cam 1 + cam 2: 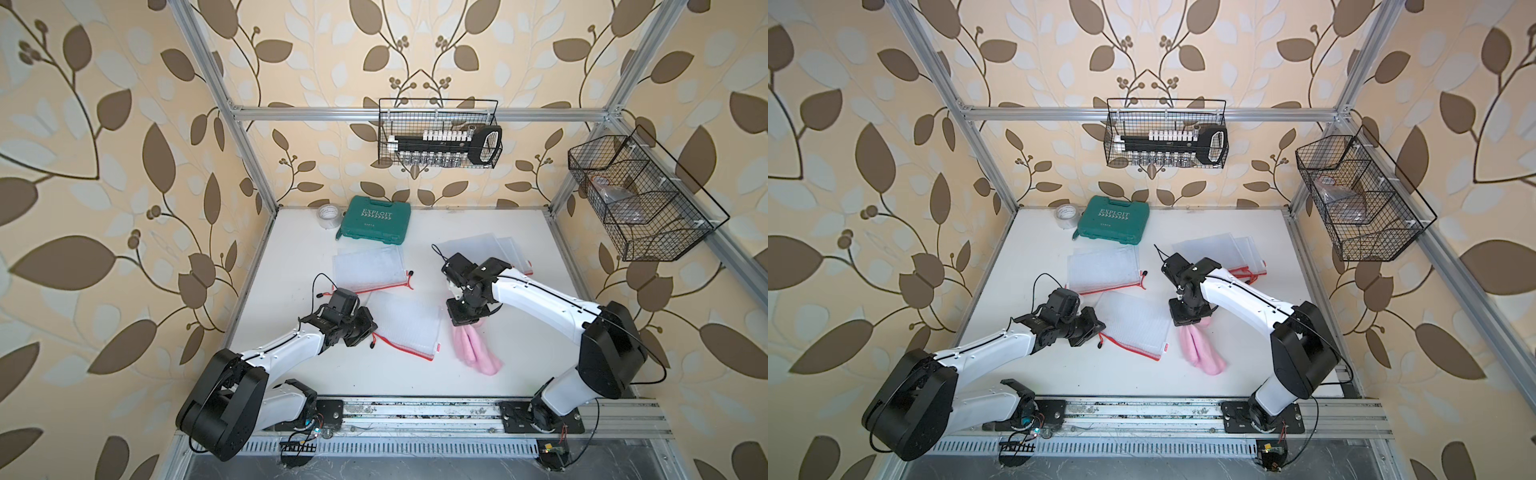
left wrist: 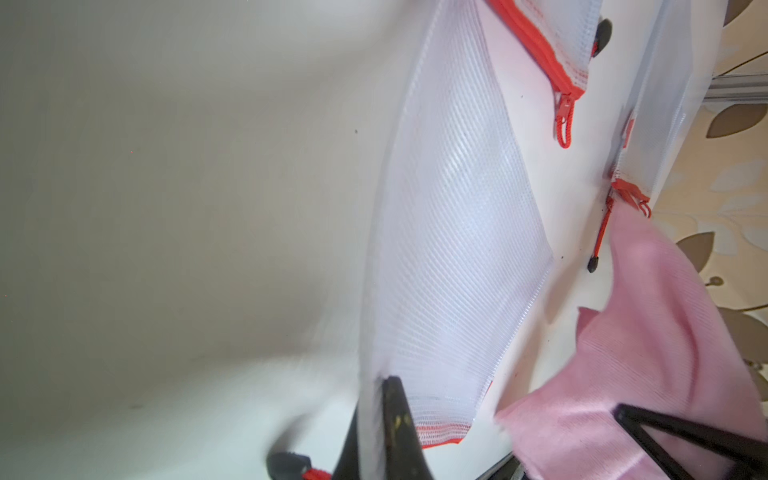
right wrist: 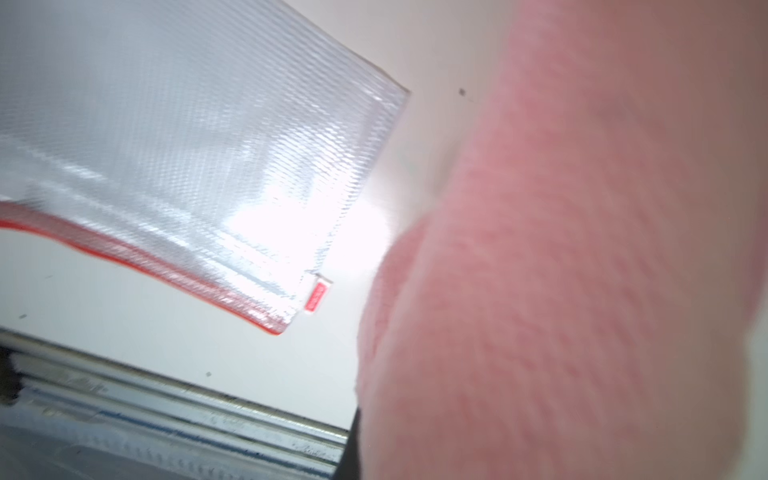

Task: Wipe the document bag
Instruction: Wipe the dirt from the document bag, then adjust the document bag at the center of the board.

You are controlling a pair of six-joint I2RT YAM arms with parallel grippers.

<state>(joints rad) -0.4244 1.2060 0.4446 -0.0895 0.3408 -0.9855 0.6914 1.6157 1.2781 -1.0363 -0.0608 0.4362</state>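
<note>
"Where is the bag [image 1: 407,328]?"

"On the white table [image 1: 374,382], near the front. The left gripper [image 2: 374,432] is shut tight on its edge."

"And the other one?"

"The right gripper [image 1: 467,319] is pinching the pink cloth [image 1: 476,351]. The cloth hangs just beside the bag, not on it."

"So is the bag clean?"

"I think not. The cloth has yet to rub across it."

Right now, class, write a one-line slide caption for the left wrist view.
Left gripper shut on the edge of the mesh document bag, pink cloth beside it.
</note>
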